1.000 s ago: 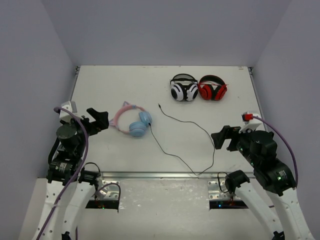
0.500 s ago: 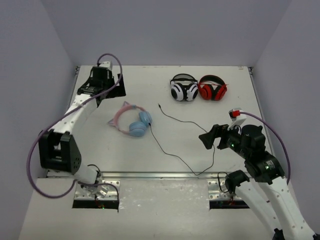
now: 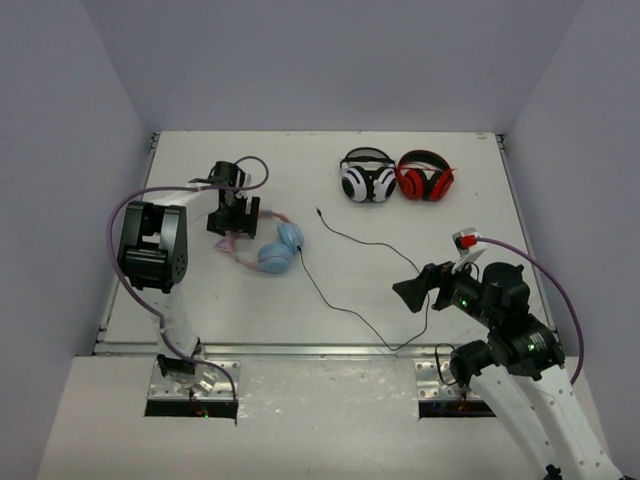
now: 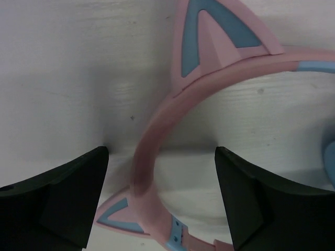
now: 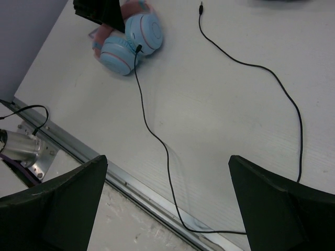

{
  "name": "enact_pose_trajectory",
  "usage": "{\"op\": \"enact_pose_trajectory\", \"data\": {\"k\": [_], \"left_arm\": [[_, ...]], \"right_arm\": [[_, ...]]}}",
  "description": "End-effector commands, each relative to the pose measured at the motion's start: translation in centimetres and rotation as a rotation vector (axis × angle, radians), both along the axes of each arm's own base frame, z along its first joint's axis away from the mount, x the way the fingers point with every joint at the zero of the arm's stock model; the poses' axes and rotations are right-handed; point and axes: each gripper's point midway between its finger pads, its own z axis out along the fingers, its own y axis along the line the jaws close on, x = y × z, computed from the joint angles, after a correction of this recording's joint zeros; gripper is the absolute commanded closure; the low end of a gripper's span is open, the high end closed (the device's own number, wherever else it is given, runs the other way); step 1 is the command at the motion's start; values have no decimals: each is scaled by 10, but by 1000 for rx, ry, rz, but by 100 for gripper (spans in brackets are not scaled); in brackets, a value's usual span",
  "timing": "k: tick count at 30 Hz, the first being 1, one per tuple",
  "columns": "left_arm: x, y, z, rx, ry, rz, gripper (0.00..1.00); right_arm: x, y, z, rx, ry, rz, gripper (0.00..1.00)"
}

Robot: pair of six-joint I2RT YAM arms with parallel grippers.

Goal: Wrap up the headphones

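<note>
The headphones (image 3: 276, 256) lie on the left half of the table, pink cat-ear headband to the left, light-blue earcups to the right. Their thin black cable (image 3: 362, 243) runs down to the front edge, then back up to a plug at mid-table. My left gripper (image 3: 231, 216) is open and low over the headband (image 4: 157, 137), one jaw on each side of it and not closed on it. My right gripper (image 3: 413, 291) is open and empty, held above the cable (image 5: 157, 138) near the front edge. The right wrist view shows the earcups (image 5: 131, 42) at top left.
Black-and-white headphones (image 3: 367, 179) and red-and-black headphones (image 3: 426, 178) sit side by side at the back right of the white table. A metal rail (image 3: 320, 350) runs along the table's front edge, and the cable's loop reaches it.
My left arm has swung from the back-left corner down onto the pink headband. My right gripper has moved a little forward and left. The headphones and cable have not moved.
</note>
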Motion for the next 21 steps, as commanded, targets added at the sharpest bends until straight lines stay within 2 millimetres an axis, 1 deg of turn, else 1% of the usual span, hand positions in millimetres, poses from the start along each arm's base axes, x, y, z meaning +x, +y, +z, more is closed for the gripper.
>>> {"op": "enact_pose_trajectory", "data": {"k": [1,2,3,4,6,7,8,9,10,11,12,13,14,15,16,17,18,19,20,21], "left_arm": [[4,9,-24,-8,28,-14,22],[0,10,-31,-4,41,-14,23],[-3,11,-39,3,61,-14,29],[-3,12,-43,9,62,-12,33],[-9,15,-49,21,74,-7,68],[-8,14,-50,20,60,-9,76],[-10,14,-51,18,59,-8,78],[-13,13,-51,14,60,-10,86],[-11,11,-50,4,50,-13,89],[-11,9,-50,-6,48,-16,90],[-11,5,-49,-18,42,-26,99],[-12,1,-49,-20,39,-37,100],[-12,3,-48,4,37,-31,100],[-11,2,-43,15,25,-29,100],[-12,8,-37,89,17,-6,100],[-12,9,-31,125,1,1,100],[-10,3,-10,164,-56,-12,100],[-16,5,1,212,-62,-3,100],[-17,12,17,275,-94,45,100],[-17,6,47,277,-168,85,100]], "right_arm": [[0,7,21,29,-91,44,1],[0,7,21,31,-96,44,1],[0,7,21,34,-101,43,1],[1,7,21,36,-105,45,1],[1,7,21,39,-108,46,1],[1,8,22,44,-116,47,1],[1,8,23,44,-119,47,1],[1,8,24,45,-118,48,1],[0,8,25,45,-123,50,1],[1,8,25,45,-124,49,1],[1,8,25,45,-124,49,1],[1,8,25,46,-125,47,1],[2,8,23,46,-122,45,1],[2,8,22,48,-120,44,1],[2,8,20,46,-112,42,1],[2,8,19,47,-109,43,1],[2,9,18,48,-107,48,1],[2,10,19,53,-111,50,1],[2,11,18,57,-109,58,1],[2,12,19,60,-107,63,1]]}}
